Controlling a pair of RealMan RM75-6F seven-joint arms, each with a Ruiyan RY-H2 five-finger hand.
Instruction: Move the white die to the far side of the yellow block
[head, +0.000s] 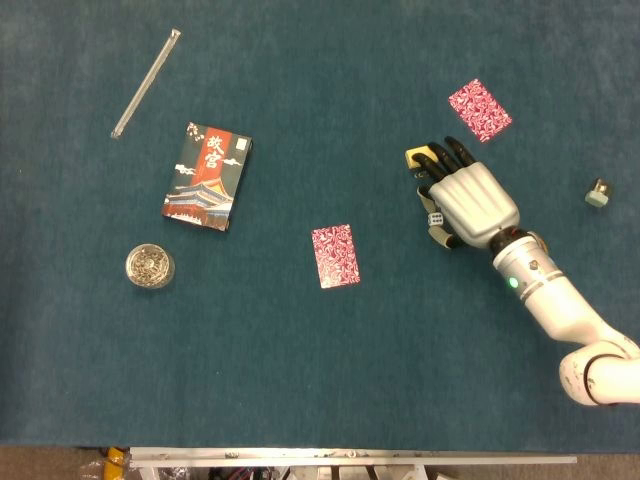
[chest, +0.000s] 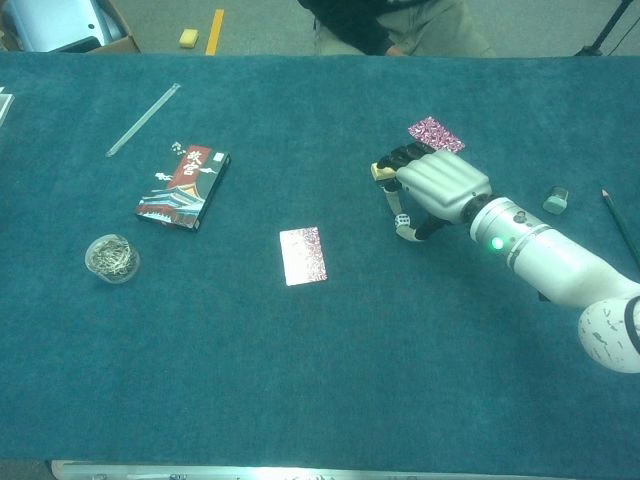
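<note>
On the blue felt table (head: 300, 380), going from the left, a small clear round jar (head: 150, 266) of metal bits, a clear plastic rod (head: 146, 83) and a dark printed card box (head: 208, 177) lie well apart from a red patterned playing card (head: 334, 255) near the middle. Further right, the right hand (head: 468, 200) lies palm-down and low over the cloth, its white forearm running off toward the near right edge and its dark fingers (head: 446, 156) reaching over the small yellow block (head: 416, 158). The small white die (head: 436, 219) sits just under the hand's thumb side, on the near side of the block, and I cannot tell whether the fingers pinch it or only touch it; a second red patterned card (head: 479, 110) lies beyond the hand.
</note>
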